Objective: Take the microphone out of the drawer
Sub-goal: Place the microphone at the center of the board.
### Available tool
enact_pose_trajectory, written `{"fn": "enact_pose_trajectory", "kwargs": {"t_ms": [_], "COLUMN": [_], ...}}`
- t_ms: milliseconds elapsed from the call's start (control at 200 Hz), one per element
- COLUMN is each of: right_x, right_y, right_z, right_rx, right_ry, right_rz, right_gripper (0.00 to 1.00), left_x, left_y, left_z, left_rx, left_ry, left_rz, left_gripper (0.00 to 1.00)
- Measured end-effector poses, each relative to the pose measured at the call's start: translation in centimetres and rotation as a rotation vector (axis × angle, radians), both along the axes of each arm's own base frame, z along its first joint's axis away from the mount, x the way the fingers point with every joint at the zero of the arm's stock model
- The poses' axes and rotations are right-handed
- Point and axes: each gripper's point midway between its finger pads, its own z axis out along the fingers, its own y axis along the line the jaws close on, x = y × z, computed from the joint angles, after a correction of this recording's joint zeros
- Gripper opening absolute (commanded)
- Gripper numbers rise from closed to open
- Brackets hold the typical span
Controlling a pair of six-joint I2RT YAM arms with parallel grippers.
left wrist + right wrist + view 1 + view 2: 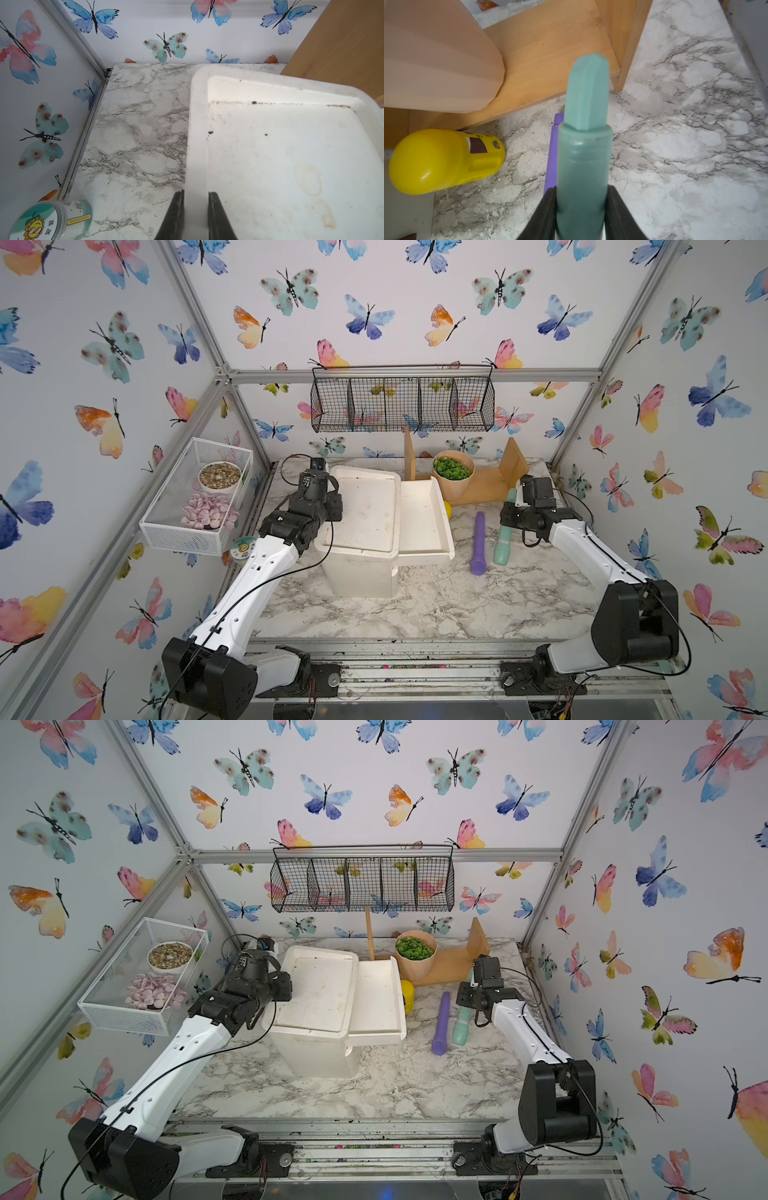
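The white drawer unit (361,522) (316,998) stands left of centre, and its top drawer (424,514) (376,998) is pulled out to the right and looks empty. My left gripper (332,506) (196,193) is shut on the unit's left top rim (197,124). My right gripper (513,510) (581,187) is shut on a teal microphone (503,539) (461,1025) (583,145), right of the drawer. Its narrow tip points to the wooden shelf and its wide end is low near the tabletop. A purple microphone (478,543) (441,1025) (552,158) lies on the marble beside it.
A yellow toy (447,509) (442,160) lies between the drawer and the wooden shelf (490,485), which holds a potted plant (453,472). A black wire basket (403,402) hangs on the back wall, a white mesh basket (195,497) on the left wall. A round tin (242,548) (52,220) sits at the table's left edge.
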Motion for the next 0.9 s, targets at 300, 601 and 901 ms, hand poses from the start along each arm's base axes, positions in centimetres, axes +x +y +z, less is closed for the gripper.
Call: {"fn": "enact_pose_trajectory", "kwargs": {"t_ms": [300, 601, 901], "right_x": [0.4, 1.0, 2.4], "right_y": [0.8, 1.1, 1.3], "right_z": [-5.6, -9.0, -10.1], "right_rx": [-0.003, 0.014, 0.018], "right_ry": [0.132, 0.217, 0.238], "right_rz": [0.057, 0.072, 0.076], "right_gripper": [0.19, 0.2, 0.24], "left_x": [0.0, -0.1, -0.1], "left_y": [0.0, 0.1, 0.1], "left_z": [0.0, 0.0, 0.1], "left_rx": [0.0, 0.002, 0.001], "left_ry": [-0.001, -0.003, -0.009], "left_rz": [0.001, 0.003, 0.002], "left_gripper": [0.0, 0.0, 0.0]}}
